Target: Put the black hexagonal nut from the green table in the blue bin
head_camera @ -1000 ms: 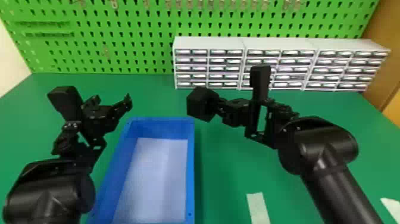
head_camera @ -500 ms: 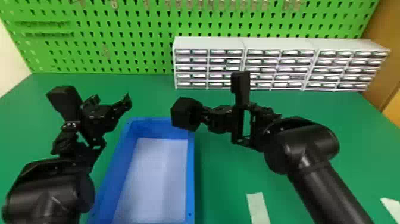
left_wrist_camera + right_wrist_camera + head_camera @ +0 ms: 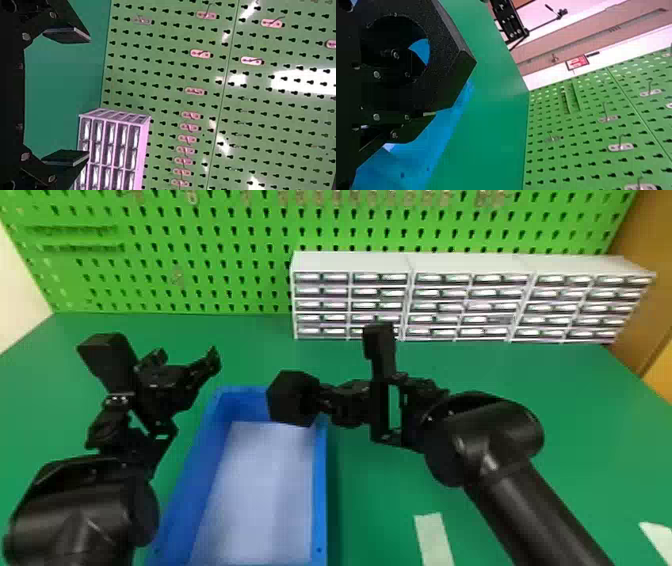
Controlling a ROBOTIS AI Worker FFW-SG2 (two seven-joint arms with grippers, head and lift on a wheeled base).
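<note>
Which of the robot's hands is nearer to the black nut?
The right. The right gripper holds the black nut in its fingers, over the far end of the blue bin; the left gripper hangs off to the left, its fingers open.

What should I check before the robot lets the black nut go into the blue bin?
1. Nut held: ok. The black hexagonal nut is in the right gripper.
2. Bin ready: ok. The blue bin sits with its open side up.
3. Nut above the bin's middle: not ok. From the head, it shows across the far rim, by the right corner.
4. Nut high enough to miss the rim: cannot tell.
5. Left gripper out of the way: ok. It is off to the left with nothing between its open fingers.
</note>
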